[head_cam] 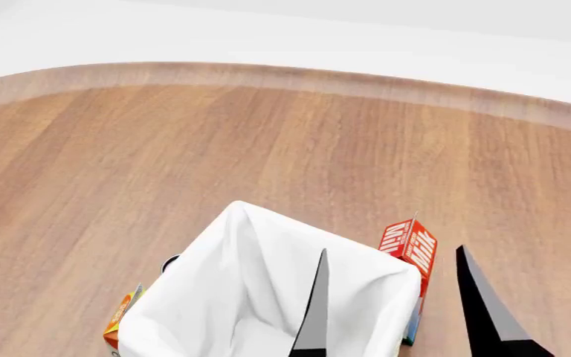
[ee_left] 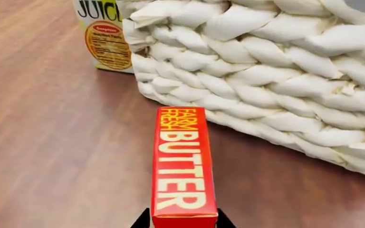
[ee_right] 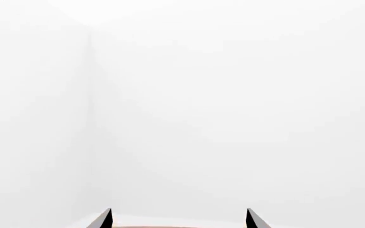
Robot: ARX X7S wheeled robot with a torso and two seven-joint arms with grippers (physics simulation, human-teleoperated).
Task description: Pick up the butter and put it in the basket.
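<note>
Gripping butter (ee_left: 182,166) | left gripper (ee_left: 182,222) clamps its near end | beside basket (ee_left: 277,71)

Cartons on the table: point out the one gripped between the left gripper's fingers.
The butter, the slim red box, sits between the left gripper fingers. The juice carton and milk carton stand untouched by the basket.

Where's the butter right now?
In the left wrist view, the butter sits between the left gripper's fingers, beside the basket's woven wall, outside it; the head view doesn't show it.
</note>
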